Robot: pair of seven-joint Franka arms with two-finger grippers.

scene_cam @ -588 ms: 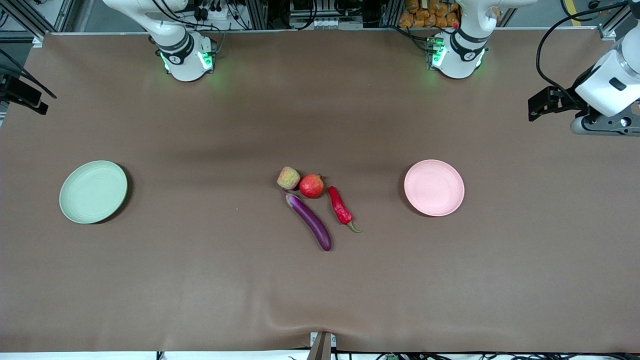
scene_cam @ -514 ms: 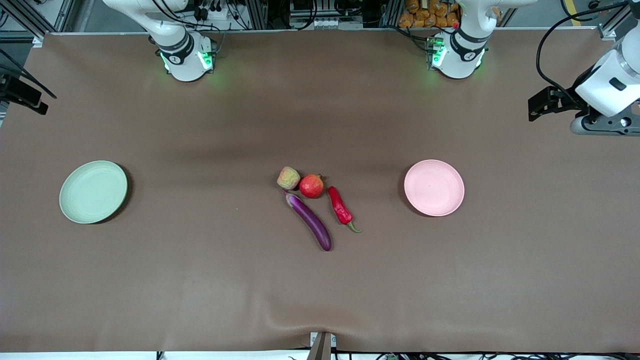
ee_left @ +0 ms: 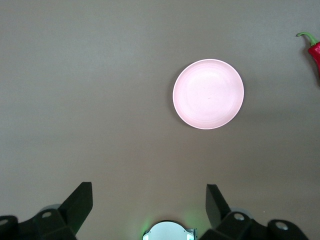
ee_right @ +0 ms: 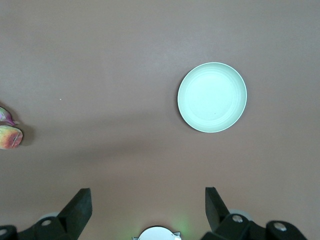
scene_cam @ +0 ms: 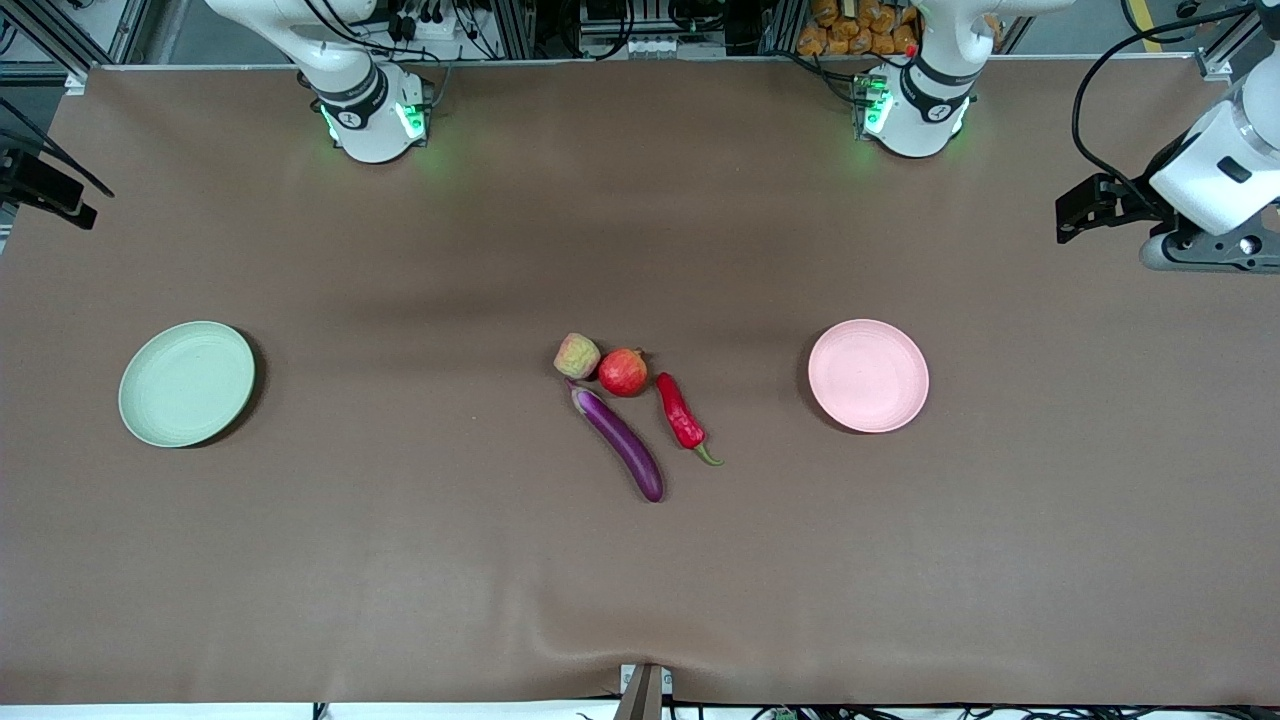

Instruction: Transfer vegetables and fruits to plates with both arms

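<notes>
The peach [scene_cam: 577, 355], pomegranate [scene_cam: 623, 372], purple eggplant [scene_cam: 620, 443] and red chili [scene_cam: 682, 412] lie close together at the table's middle. The pale green plate [scene_cam: 186, 383] lies toward the right arm's end and the pale pink plate [scene_cam: 868, 375] toward the left arm's end; both are bare. My left gripper [ee_left: 149, 192] is open, high over the table, with the pink plate [ee_left: 207, 94] and the chili [ee_left: 315, 50] below. It shows at the front view's edge [scene_cam: 1090, 208]. My right gripper [ee_right: 147, 195] is open, high above the green plate [ee_right: 212, 97] and the peach [ee_right: 10, 137].
The brown mat [scene_cam: 400, 560] has a small wrinkle at its edge nearest the front camera. Both arm bases [scene_cam: 370, 115] stand along the edge farthest from that camera, with racks and cables past them.
The left arm's hand has not moved at the front view's edge. The fruits, vegetables and plates have not moved.
</notes>
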